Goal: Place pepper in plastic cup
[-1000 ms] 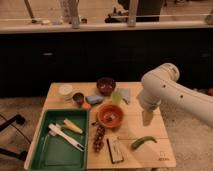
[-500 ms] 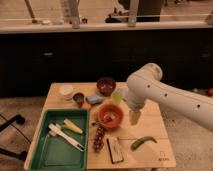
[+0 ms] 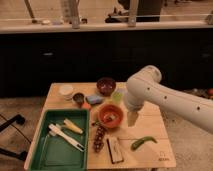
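The pepper [image 3: 143, 142] is a slim curved green pod lying on the wooden table near its front right corner. The plastic cup [image 3: 117, 96] is small, pale yellow-green, standing behind the orange bowl, its right side partly hidden by my arm. My white arm comes in from the right and bends down. The gripper [image 3: 132, 119] hangs over the table just right of the orange bowl, above and to the left of the pepper, in front of the cup. It holds nothing that I can see.
An orange bowl [image 3: 110, 116], a dark maroon bowl [image 3: 106, 85], a white cup [image 3: 66, 91], a dark metal cup [image 3: 78, 97] and a blue sponge [image 3: 94, 99] stand mid-table. Grapes [image 3: 98, 139] and a pale beige block lie in front. A green tray [image 3: 47, 155] holds utensils.
My arm has swung left from the table's right side toward its middle, and the gripper now hangs beside the orange bowl. The pepper and cup have not moved.
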Robot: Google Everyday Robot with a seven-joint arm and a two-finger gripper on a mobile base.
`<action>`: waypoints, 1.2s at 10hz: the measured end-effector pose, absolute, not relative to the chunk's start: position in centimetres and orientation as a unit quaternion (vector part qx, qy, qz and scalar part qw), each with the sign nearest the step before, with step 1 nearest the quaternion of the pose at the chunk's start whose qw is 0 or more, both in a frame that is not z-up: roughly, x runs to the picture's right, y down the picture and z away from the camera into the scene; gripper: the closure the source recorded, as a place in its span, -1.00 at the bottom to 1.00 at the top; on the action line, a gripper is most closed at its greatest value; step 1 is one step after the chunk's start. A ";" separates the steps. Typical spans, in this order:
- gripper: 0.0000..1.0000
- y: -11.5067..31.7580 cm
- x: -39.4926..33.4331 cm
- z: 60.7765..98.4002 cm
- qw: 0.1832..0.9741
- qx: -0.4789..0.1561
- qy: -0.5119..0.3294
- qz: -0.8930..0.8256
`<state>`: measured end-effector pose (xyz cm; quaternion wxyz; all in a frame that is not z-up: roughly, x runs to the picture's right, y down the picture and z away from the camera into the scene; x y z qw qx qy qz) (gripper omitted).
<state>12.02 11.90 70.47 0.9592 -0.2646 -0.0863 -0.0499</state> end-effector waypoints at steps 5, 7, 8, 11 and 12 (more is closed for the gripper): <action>-0.60 17.6 16.2 71.2 0.954 -0.259 -0.147 -0.012; -0.60 18.6 16.3 72.4 0.955 -0.254 -0.156 -0.008; -0.60 18.8 16.4 72.8 0.955 -0.250 -0.157 -0.005; -0.60 20.4 16.4 74.6 0.952 -0.257 -0.164 -0.002; -0.60 21.0 16.4 75.1 0.951 -0.262 -0.166 -0.002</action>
